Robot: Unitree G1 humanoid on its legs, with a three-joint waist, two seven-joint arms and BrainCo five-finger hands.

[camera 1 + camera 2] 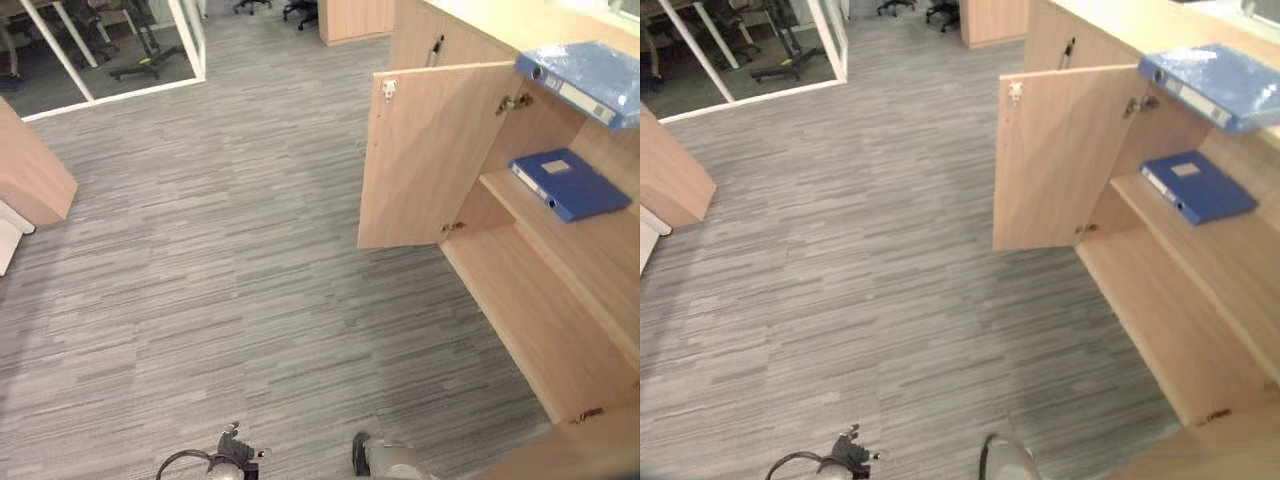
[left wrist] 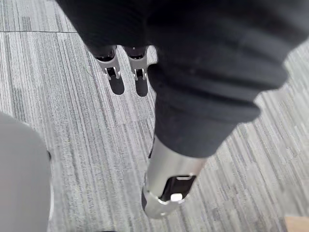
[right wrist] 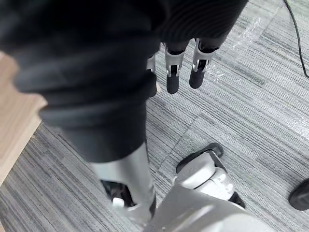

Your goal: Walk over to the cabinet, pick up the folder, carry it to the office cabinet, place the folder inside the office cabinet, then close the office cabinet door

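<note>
Fingers of my left hand hang loose over the grey carpet, holding nothing. My right hand hangs loose and empty too. A light blue folder lies on top of the cabinet. A dark blue folder lies on its shelf, door open.

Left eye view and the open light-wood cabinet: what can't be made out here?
Light-wood cabinet, left eye view: its right side lies beyond the picture edge.
Pale blue folder on its top: far end cut off by the right edge.
Dark blue folder inside it: label too small to read.
</note>
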